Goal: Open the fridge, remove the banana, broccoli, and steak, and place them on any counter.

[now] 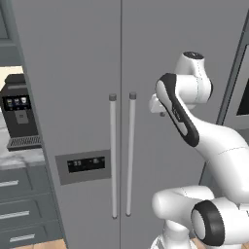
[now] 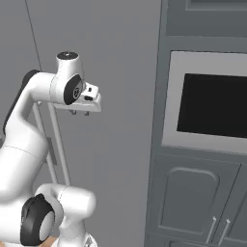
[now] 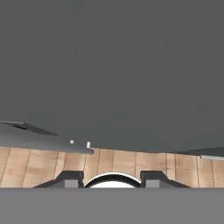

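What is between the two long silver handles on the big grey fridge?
Just the thin dark seam where the two closed doors of the fridge meet. The left handle and right handle flank it in the left base view.

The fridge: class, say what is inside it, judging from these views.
Nothing inside can be seen. The fridge has both doors shut, handles side by side, so its contents are hidden behind the grey doors.

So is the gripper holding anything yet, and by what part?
Nothing is held. The gripper has its fingers apart with only floor and part of the robot's own body between them, and it hangs in front of the closed fridge, off both handles.
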